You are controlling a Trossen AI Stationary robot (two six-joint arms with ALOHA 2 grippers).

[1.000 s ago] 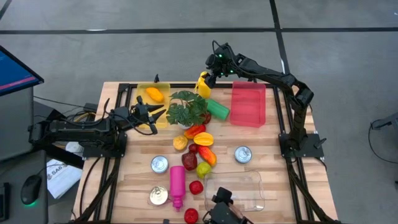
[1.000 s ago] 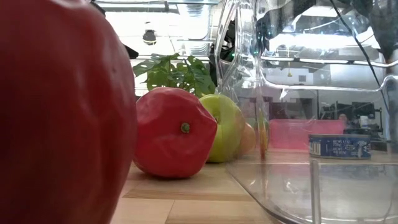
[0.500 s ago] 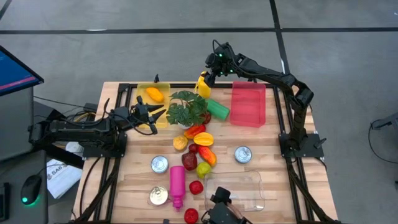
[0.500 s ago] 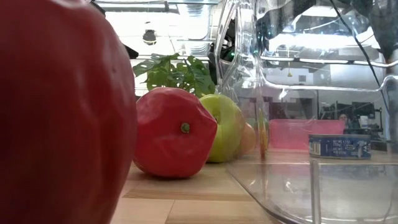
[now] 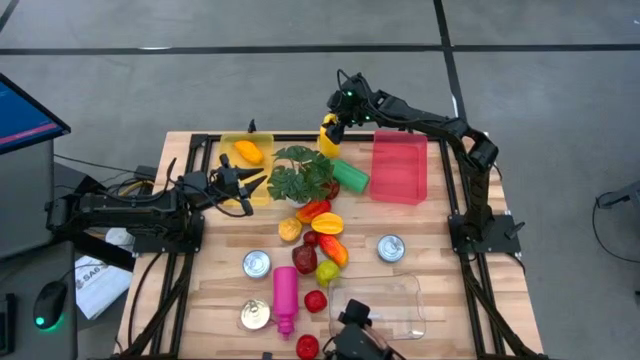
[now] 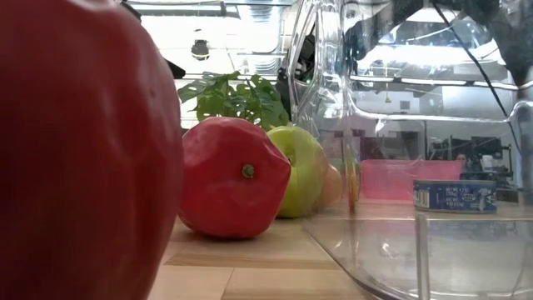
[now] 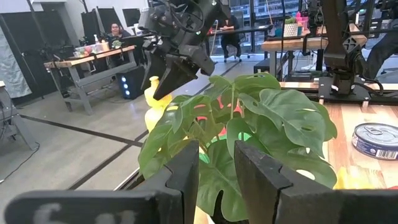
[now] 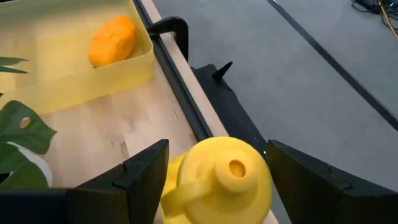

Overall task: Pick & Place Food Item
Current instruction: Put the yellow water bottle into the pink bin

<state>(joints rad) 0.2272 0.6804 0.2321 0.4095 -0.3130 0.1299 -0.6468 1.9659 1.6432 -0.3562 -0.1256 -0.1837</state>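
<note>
Right gripper [image 5: 331, 121] shifted slightly away from pink bin [image 5: 400, 168], fingers spread wide, straddling yellow bottle [image 8: 217, 177] top, not clamped. Bottle upright beside bin; grasp likely next. Left gripper [image 5: 243, 183] parked, narrow, empty.

Plant [image 5: 303, 172] sits mid-desk [image 5: 440, 290], tray [image 5: 246, 160] to its left with a fruit [image 5: 249, 152] in it, bin [image 5: 400, 167] right, jug [image 5: 327, 136] behind, cans [image 5: 257, 263] in front.

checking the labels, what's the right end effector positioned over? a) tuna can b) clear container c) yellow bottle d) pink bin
c: the right wrist view shows the right end effector with open fingers on either side of the yellow bottle, at the table's far edge.
</note>
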